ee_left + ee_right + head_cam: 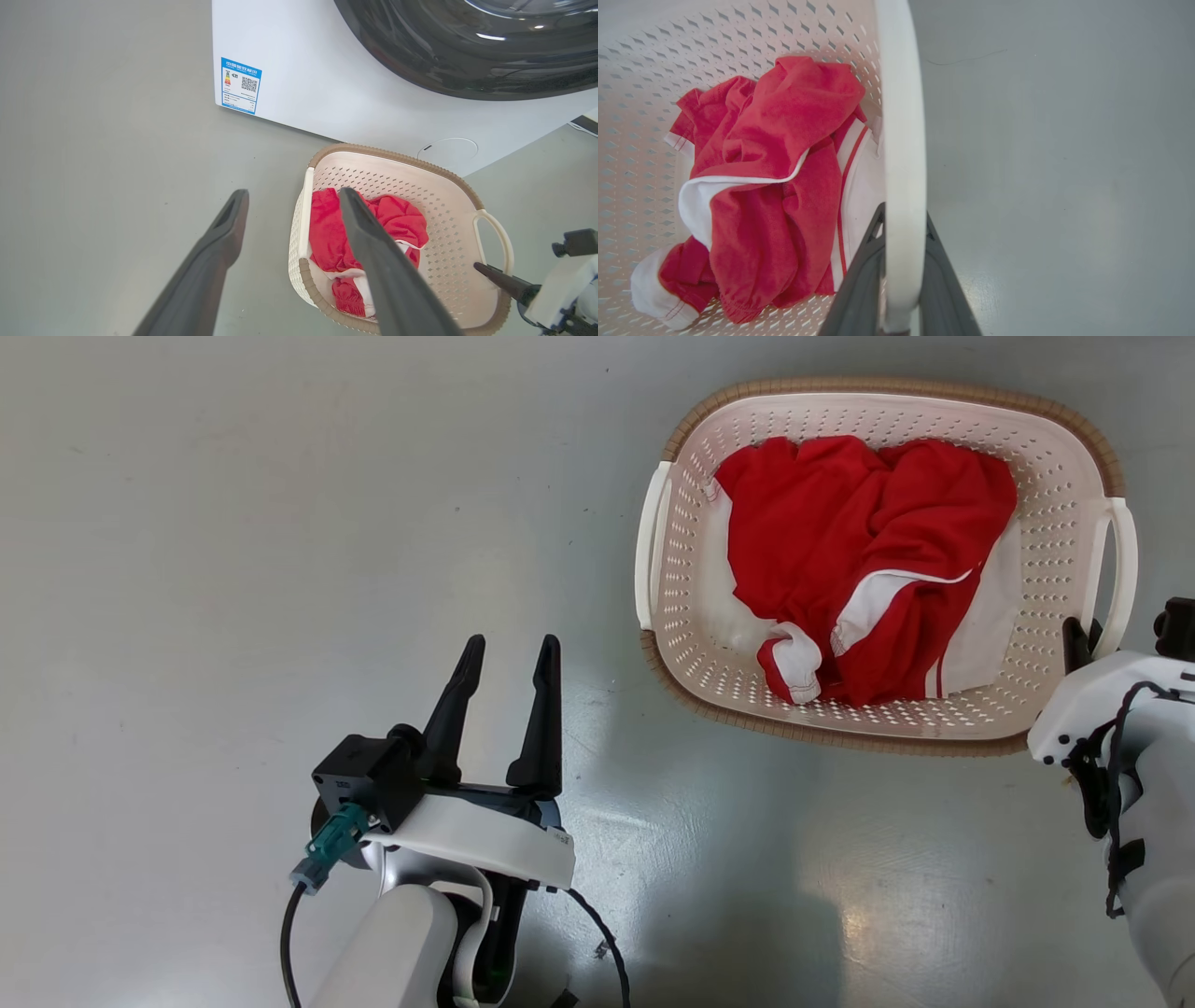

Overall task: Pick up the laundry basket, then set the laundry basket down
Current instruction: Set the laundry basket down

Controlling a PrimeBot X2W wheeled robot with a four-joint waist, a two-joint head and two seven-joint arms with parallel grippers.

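Note:
The laundry basket point(1060, 513), cream with perforated walls and a brown rim, is at the upper right of the head view over the grey floor, with a red and white garment point(859, 541) inside. My right gripper point(903, 217) is shut on the basket's white right loop handle point(899, 116), one finger on each side of it. My left gripper point(513, 642) stands open to the left of the basket, apart from its left handle point(647, 546), with nothing between its fingers. From the left wrist, the basket point(448, 224) shows beyond the fingers.
A white washing machine point(327, 84) with a dark round door point(467, 46) stands just behind the basket. Grey floor point(233, 523) stretches to the left and in front.

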